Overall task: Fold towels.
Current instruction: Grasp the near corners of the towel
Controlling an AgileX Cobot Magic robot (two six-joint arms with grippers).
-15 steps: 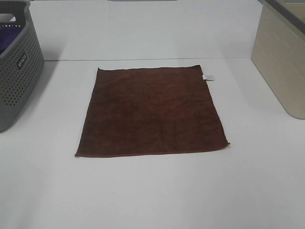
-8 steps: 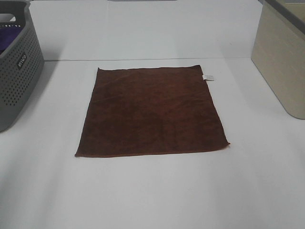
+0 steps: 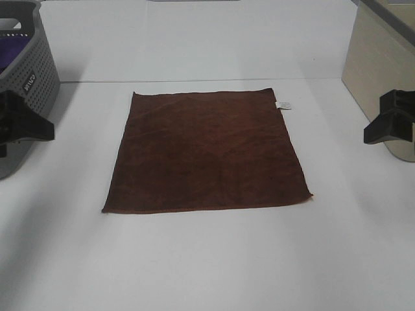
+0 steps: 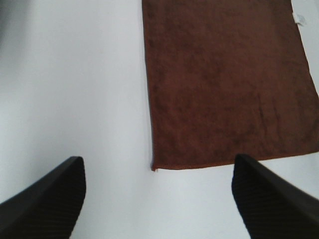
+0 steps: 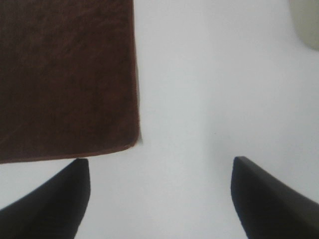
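Observation:
A dark brown towel (image 3: 206, 151) lies flat and unfolded on the white table (image 3: 207, 259), with a small white tag (image 3: 283, 105) at its far right corner. My left gripper (image 3: 35, 126) shows at the left edge, well left of the towel. My right gripper (image 3: 379, 126) shows at the right edge, well right of it. In the left wrist view the left gripper (image 4: 157, 199) is open above bare table near the towel's (image 4: 224, 79) near left corner. In the right wrist view the right gripper (image 5: 159, 199) is open near the towel's (image 5: 65, 74) near right corner. Both are empty.
A grey perforated laundry basket (image 3: 23, 84) with something purple inside stands at the far left. A beige bin (image 3: 382, 78) stands at the far right; its corner shows in the right wrist view (image 5: 306, 22).
Both grippers have come into the exterior view at the left and right edges; earlier neither was visible. The towel has not moved.

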